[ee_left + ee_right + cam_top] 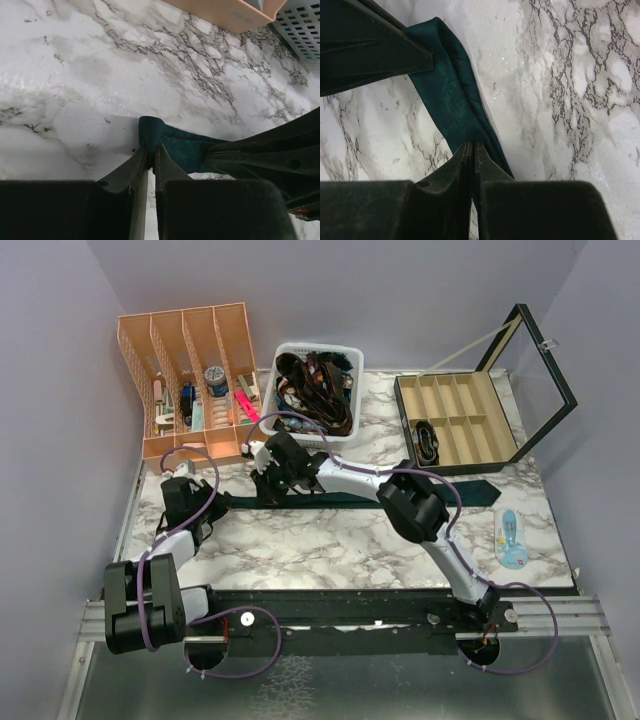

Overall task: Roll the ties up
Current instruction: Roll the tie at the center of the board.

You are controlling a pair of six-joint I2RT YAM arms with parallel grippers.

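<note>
Desk clutter around the divided box
On the marble desk (330, 550), the open-lidded divided box (400, 405) has a white basket (345, 350) to its left, an orange organizer (190, 350) farther left, and a blue-and-white item (512, 538) in front.

tie (451, 92) | dark teal | unrolled, flat | stretched left-right

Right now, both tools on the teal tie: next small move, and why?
Probably rotate the left tool to curl the end of the teal tie over itself, starting the roll. That tool looks shut on the very end, the right tool pinches the tie further along, and the tie lies flat and unrolled on the table.
</note>
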